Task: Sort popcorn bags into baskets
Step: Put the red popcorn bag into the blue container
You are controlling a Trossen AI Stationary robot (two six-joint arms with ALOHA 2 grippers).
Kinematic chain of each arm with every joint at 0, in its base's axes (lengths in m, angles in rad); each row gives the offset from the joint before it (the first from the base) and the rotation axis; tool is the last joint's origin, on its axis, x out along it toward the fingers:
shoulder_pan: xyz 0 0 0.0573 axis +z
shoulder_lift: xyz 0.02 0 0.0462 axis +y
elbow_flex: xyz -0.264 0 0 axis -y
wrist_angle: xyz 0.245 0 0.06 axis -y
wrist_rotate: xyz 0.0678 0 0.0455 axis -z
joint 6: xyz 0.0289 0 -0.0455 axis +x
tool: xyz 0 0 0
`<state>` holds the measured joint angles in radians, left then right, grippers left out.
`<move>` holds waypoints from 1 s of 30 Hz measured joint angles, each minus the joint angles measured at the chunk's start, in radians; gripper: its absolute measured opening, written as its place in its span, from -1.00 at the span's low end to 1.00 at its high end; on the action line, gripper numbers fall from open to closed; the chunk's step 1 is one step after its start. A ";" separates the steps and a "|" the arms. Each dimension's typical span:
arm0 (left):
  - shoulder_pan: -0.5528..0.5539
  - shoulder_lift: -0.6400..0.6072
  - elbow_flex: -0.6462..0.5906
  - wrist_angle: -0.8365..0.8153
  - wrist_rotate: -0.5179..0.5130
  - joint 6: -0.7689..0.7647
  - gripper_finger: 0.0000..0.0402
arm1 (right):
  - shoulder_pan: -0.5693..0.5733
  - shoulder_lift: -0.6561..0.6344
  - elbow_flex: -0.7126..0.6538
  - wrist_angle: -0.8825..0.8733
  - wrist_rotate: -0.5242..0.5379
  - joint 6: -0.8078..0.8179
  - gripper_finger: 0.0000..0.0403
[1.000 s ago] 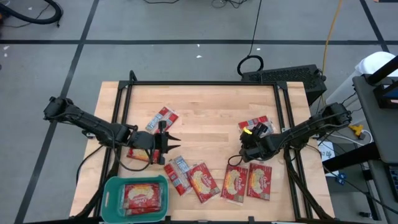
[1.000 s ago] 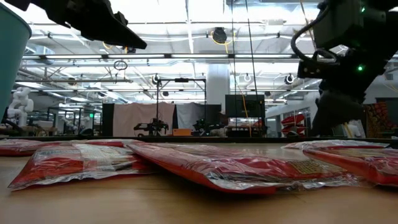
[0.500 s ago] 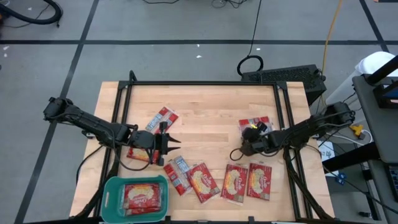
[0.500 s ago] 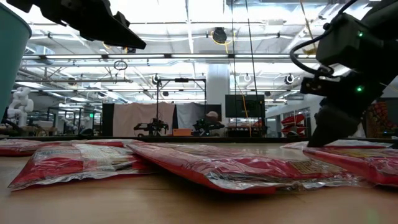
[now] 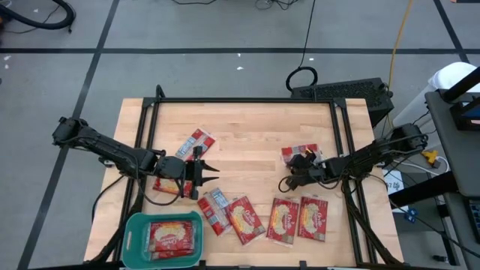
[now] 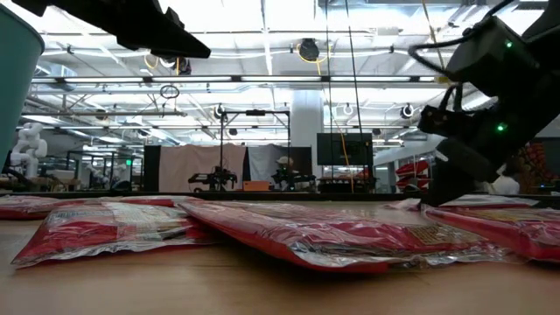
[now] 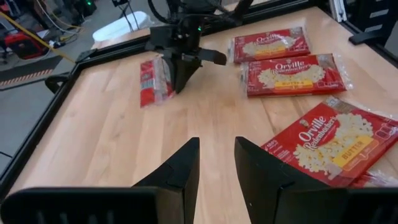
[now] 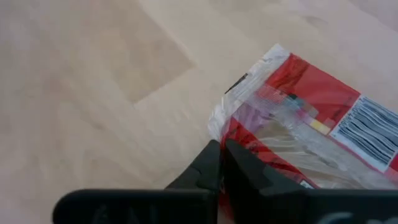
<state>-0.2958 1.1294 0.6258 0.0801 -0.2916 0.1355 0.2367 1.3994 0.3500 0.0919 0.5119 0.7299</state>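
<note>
Seen from above, the teal basket (image 5: 163, 235) at the table's front-left corner is already loaded with popcorn packets, and the left gripper (image 5: 207, 172) is held open just behind it. The right gripper (image 8: 221, 163) is pinched shut on a popcorn bag's edge (image 8: 298, 118), well right of the basket. Only the left wrist view makes the Orville Redenbacher's butter bags (image 7: 292, 72) readable.

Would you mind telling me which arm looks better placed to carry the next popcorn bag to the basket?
Probably the right. The right gripper is shut on the popcorn bag, while the left gripper hovers open and empty, though it is closer to the teal basket.
</note>
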 joint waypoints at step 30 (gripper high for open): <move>0.124 0.349 0.000 0.442 0.056 0.132 0.32 | 0.019 0.001 0.001 0.727 -0.210 -0.320 -1.00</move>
<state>-0.1718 1.4788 0.6262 0.5222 -0.2352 0.2680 0.2561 1.4006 0.3508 0.8193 0.3021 0.4103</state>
